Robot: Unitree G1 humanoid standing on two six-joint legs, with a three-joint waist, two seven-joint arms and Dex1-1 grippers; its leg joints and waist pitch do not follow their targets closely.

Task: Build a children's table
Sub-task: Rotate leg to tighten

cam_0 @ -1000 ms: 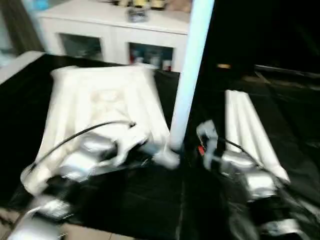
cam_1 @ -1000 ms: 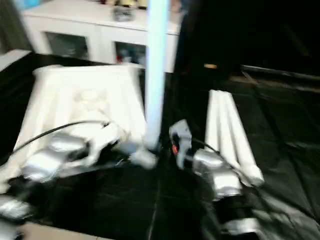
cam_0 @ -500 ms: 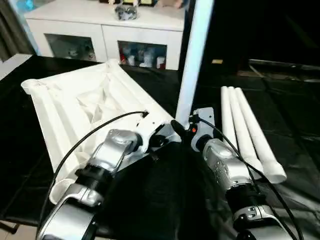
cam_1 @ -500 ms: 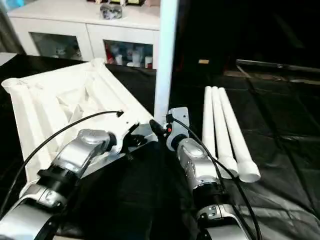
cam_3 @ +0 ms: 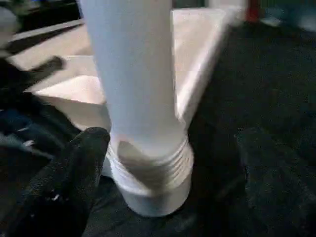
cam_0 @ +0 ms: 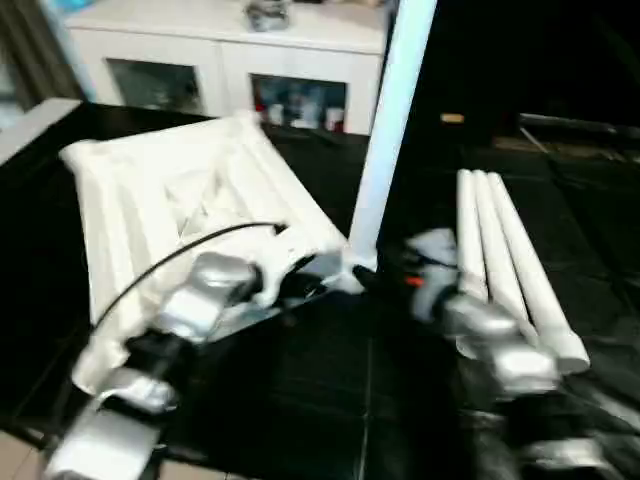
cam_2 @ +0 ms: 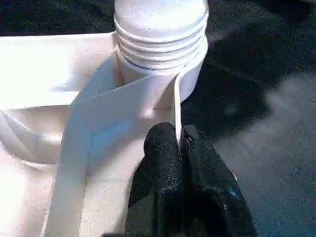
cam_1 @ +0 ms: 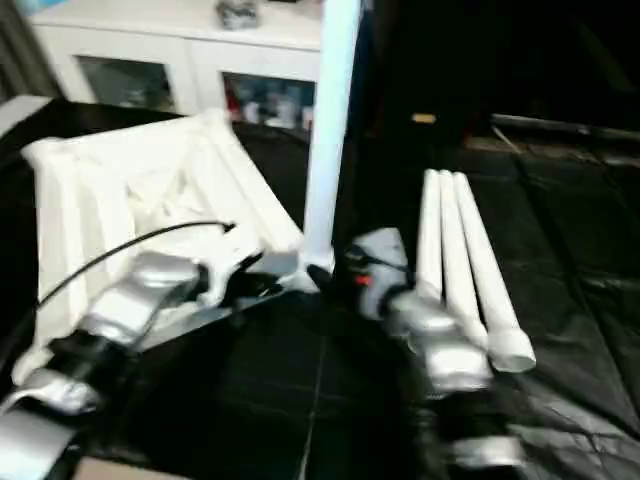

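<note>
The children's table top (cam_0: 180, 200) lies upside down on the black cover, ribbed underside up. One white leg (cam_0: 385, 130) stands upright in its near right corner socket (cam_2: 190, 74), the threaded end (cam_3: 153, 173) showing just above the socket. My left gripper (cam_2: 178, 143) is shut on a thin rib of the top right beside that socket. My right gripper (cam_3: 170, 148) is open at the foot of the leg, one black finger (cam_3: 64, 187) on each side and clear of it. Three more legs (cam_0: 510, 270) lie side by side to the right.
A white glass-door cabinet (cam_0: 230, 60) with small items inside and on top stands behind the work surface. The black cover (cam_0: 300, 400) reaches the near edge, with pale floor at the near left corner. A dark area lies beyond the loose legs.
My right gripper's fingers have spread wider and now stand apart from the leg's foot. The left gripper keeps its hold on the rib. The whole picture has shifted with the camera.
</note>
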